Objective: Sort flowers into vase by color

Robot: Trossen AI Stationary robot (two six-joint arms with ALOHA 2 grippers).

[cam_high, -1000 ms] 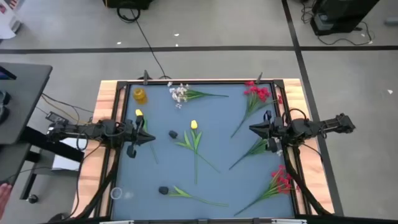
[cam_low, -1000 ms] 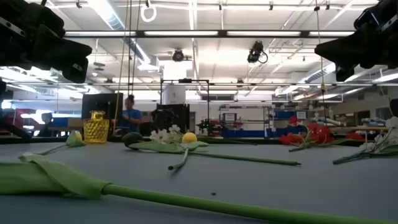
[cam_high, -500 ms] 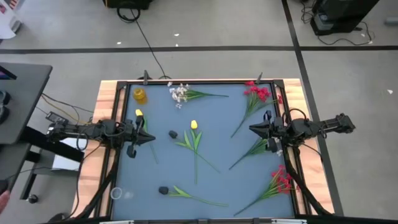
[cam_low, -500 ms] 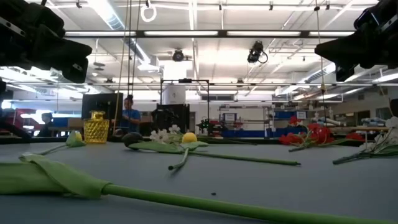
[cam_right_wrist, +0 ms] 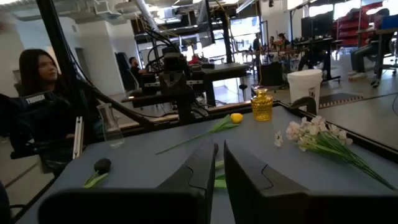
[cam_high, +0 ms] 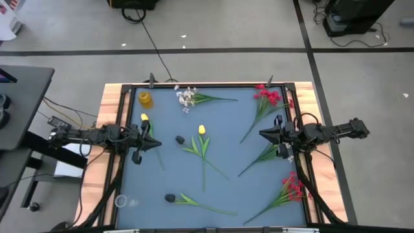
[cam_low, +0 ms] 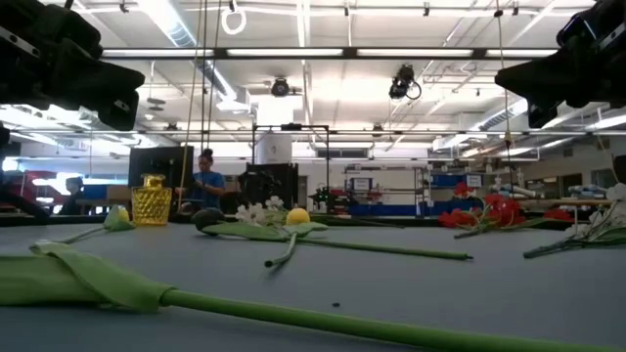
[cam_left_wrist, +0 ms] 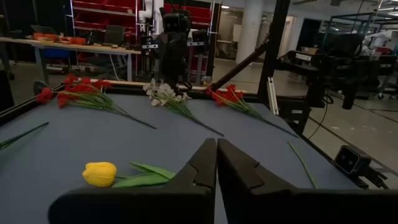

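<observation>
Nearest the front edge of the table (cam_high: 220, 150) lie a dark-headed stem (cam_high: 194, 202) and, toward the right corner, a red cluster (cam_high: 292, 188). At mid-depth the left gripper (cam_high: 157, 144) and right gripper (cam_high: 262, 134) hover over the side edges, the left pressed together, the right slightly open, both empty, with a yellow tulip (cam_high: 202, 131) on the open surface between them. Along the far edge sit the yellow vase (cam_high: 145, 99), a white spray (cam_high: 187, 98) and another red cluster (cam_high: 266, 96).
</observation>
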